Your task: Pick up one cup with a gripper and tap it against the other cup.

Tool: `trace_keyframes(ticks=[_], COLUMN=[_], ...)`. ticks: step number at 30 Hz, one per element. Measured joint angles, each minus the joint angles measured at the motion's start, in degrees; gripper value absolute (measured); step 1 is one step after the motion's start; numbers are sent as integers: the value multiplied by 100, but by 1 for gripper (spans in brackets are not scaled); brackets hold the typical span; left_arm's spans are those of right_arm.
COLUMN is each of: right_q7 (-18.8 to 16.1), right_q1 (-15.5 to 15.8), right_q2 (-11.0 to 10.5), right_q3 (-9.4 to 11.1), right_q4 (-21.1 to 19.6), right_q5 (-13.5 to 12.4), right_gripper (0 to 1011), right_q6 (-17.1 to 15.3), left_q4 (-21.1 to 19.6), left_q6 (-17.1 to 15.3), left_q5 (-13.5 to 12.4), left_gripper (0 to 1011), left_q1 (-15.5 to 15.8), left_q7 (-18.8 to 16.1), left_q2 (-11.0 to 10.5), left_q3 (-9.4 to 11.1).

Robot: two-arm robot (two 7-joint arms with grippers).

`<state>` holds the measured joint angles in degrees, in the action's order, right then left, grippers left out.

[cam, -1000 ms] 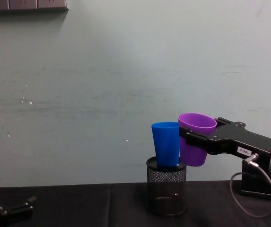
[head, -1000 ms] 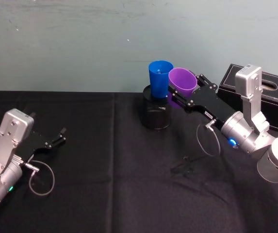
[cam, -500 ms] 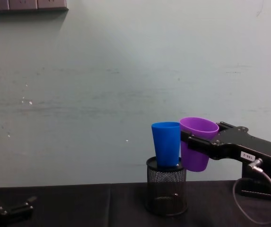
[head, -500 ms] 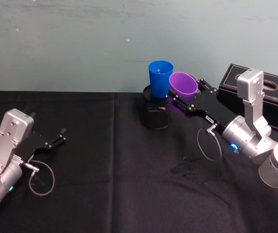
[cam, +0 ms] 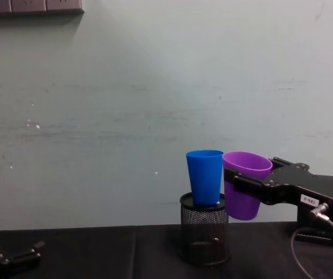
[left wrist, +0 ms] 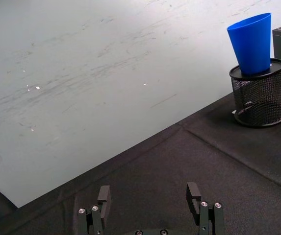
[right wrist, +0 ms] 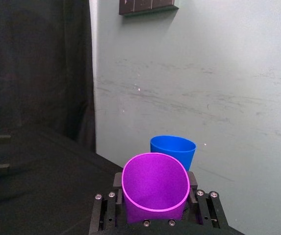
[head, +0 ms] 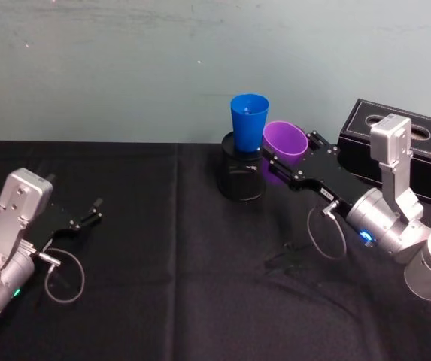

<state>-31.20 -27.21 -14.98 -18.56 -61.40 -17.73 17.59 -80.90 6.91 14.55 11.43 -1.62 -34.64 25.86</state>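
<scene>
While the purple cup [head: 284, 143] is pinched by the right gripper's [cam: 242, 185] fingers beside the blue cup [head: 248, 120], the left gripper's [left wrist: 148, 195] fingers are spread above the desk [head: 162, 263]; the white label [cam: 309, 201] is unreadable

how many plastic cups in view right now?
2. The blue cup stands upright on the black mesh holder; the purple cup is held in the air by the right gripper, close beside the blue one. None seems hidden.

The bright blue tapered plastic cup [left wrist: 250, 44] stands mouth-up on the top of a black wire-mesh pen holder [left wrist: 259, 100]. The holder rests on black cloth [left wrist: 179, 171] before a pale scuffed wall [left wrist: 106, 73]. The left gripper [left wrist: 149, 188] has its fingers spread apart, holding nothing, well apart from the holder.
</scene>
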Motion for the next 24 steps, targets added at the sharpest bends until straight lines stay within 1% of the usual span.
trace_keyframes(ticks=[8, 11, 14, 21, 24], right_q7=[39, 40, 46, 67, 5], right_q1=[185, 309, 386, 515, 576], right_q2=[-123, -208, -273, -376, -428], right_q3=[-20, -25, -29, -61, -74], right_q4=[-285, -489, -609, -769, -820], right_q5=[-3, -46, -77, -94, -152], right_gripper=[733, 733, 733, 733, 733], right_q6=[-186, -345, -443, -491, -491], left_q4=[0, 0, 0, 0, 0], left_q6=[0, 0, 0, 0, 0], left_q5=[0, 0, 0, 0, 0], left_gripper=[1011, 1011, 1012, 1011, 1011], left_q1=[0, 0, 0, 0, 0], left_q7=[0, 0, 0, 0, 0], left_q2=[0, 0, 0, 0, 0], left_q3=[0, 0, 0, 0, 0])
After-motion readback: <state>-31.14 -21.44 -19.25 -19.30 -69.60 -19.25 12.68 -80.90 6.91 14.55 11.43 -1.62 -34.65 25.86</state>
